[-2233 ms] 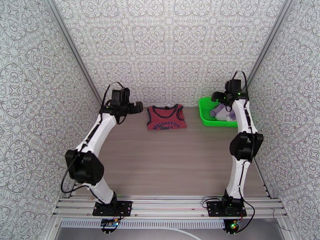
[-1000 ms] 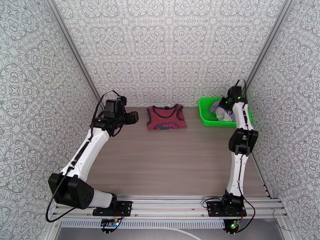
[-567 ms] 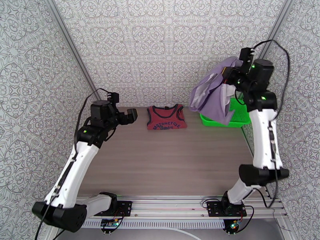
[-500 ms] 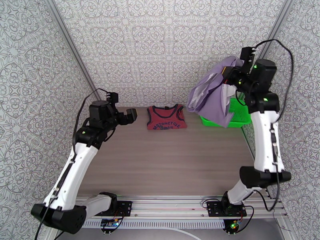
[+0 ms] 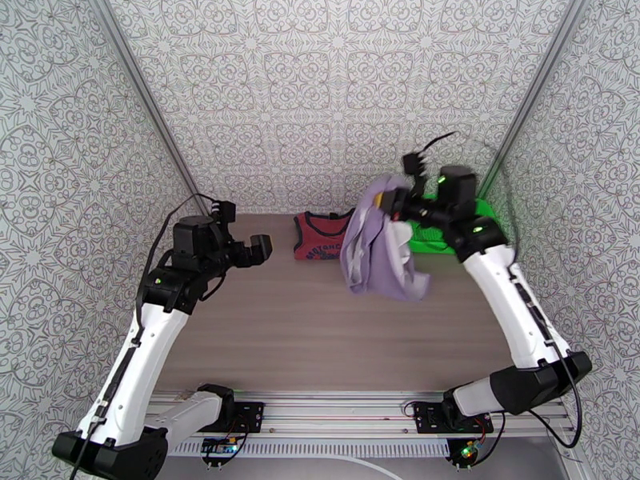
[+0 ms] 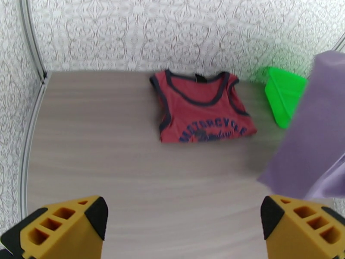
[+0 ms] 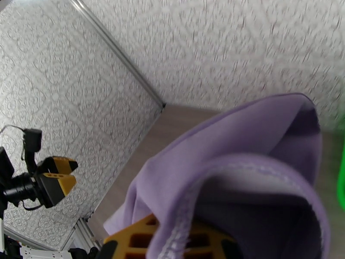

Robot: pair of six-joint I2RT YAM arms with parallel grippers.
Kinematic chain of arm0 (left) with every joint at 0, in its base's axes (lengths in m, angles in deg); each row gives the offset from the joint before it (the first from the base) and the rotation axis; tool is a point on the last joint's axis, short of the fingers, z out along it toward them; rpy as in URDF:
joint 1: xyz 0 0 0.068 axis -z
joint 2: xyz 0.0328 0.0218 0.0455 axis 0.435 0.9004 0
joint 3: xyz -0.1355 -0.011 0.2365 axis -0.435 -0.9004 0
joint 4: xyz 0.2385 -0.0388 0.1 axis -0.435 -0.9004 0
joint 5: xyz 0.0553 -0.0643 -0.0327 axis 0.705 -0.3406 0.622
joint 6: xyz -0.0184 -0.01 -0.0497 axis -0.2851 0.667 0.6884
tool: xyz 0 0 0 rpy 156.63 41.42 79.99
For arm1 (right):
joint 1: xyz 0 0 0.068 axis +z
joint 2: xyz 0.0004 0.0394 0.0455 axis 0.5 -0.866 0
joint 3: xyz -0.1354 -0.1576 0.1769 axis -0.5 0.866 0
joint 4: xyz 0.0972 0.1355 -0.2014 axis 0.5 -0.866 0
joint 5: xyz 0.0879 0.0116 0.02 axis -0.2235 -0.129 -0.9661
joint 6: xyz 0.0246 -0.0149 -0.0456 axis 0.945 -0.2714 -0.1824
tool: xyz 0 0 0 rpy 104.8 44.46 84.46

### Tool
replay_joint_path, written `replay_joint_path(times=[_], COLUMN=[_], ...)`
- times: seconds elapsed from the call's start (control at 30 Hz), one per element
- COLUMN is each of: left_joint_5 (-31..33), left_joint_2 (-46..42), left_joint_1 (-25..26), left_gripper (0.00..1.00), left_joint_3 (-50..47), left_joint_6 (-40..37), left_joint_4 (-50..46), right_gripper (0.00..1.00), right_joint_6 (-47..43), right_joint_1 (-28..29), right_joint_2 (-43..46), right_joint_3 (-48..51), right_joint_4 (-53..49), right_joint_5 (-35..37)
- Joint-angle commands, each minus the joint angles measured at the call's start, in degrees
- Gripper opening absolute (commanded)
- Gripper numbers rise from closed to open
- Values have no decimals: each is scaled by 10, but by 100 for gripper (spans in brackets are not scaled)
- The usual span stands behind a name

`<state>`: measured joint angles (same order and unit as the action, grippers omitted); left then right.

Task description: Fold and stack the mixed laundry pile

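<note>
The right jaws are buried in the lavender garment (image 5: pixel 376 250), so only a bit of yellow finger (image 7: pixel 142 238) pokes out beneath a hem in the wrist view; they are clamped together on the cloth. It hangs bunched in the air above the far right part of the surface (image 5: pixel 320 338), and I cannot make out its shape. From above it covers the right side of the red tank top (image 5: pixel 318 238) and the near left corner of the green basket (image 5: pixel 432 240), whose inside I cannot see. The tank top lies flat at the middle of the far edge. Its dark print reads "MOTORCYCLE"; the line below is too small to read. The basket sits in the far right corner. The left jaws stand wide apart, yellow fingertips (image 6: pixel 64 225) cut off at the bottom of their own camera's view, over the far left part and facing the tank top, touching nothing. The surface is pale wood grain. Patterned walls (image 5: pixel 336 90) enclose it, and a metal rail (image 5: pixel 344 406) runs along the near edge.
</note>
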<state>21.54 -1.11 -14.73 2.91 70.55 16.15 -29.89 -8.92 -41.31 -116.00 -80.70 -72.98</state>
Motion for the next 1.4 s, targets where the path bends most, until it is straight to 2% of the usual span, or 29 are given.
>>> replay_joint_path(times=[0.0,0.1,0.23,0.3,0.37,0.47,0.5,0.57,0.67,0.83,0.97,1.23,1.37], left_joint_5=[-29,-30,10,66,159,260,276,290,298,363,401,455,453], left_joint_2=[-13,-10,-4,5,15,45,60,102,176,306,372,379,371], left_joint_1=[9,43,165,246,340,434,449,465,481,501,503,498,492], left_gripper=[99,100,99,99,99,99,99,100,100,99,99,100,99], left_joint_3=[-14,-39,-118,-168,-231,-327,-344,-364,-353,-269,-221,-199,-204], left_joint_6=[9,12,12,7,-2,-23,-24,-8,22,76,102,119,126], left_joint_4=[-44,-56,8,66,164,327,364,419,453,405,379,341,343], right_gripper=[0,0,0,0,0,0,0,0,0,0,0,0,0], right_joint_6=[61,109,155,168,179,190,194,199,203,204,203,195,193], right_joint_1=[36,50,52,53,53,53,53,54,55,57,60,60,60], right_joint_2=[35,48,58,59,60,62,63,64,66,66,69,84,83], right_joint_3=[77,151,192,193,190,192,193,196,199,199,199,210,211], right_joint_4=[82,111,133,135,134,135,135,137,138,139,137,129,128], right_joint_5=[68,112,139,147,156,169,171,175,178,181,180,191,192])
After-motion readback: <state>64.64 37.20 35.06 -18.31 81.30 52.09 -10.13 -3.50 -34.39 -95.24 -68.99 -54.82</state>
